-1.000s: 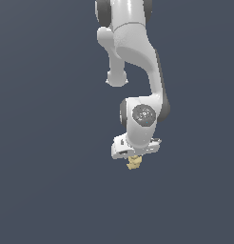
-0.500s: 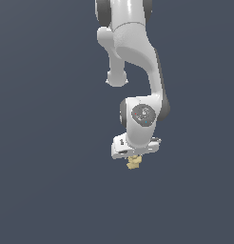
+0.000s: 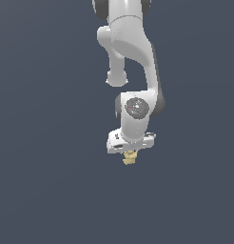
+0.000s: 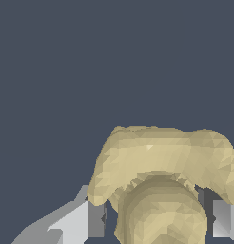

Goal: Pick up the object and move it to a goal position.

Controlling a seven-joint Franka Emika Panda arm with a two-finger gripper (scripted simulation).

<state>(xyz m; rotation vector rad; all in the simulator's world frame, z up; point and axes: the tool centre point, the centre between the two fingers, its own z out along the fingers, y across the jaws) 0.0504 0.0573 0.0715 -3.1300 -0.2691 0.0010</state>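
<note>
The object (image 3: 130, 158) is a tiny pale yellow-tan lumpy figurine. In the exterior view it sits directly under my white gripper (image 3: 130, 153), between the fingertips. In the wrist view the object (image 4: 161, 176) fills the space between the two grey fingers (image 4: 92, 218), one on each side and touching it. My gripper (image 4: 157, 219) is shut on it. The fingers are mostly hidden by the hand in the exterior view.
A uniform dark blue-grey surface (image 3: 47, 181) lies all around. The white arm (image 3: 131, 52) comes down from the top of the exterior view. No other objects show.
</note>
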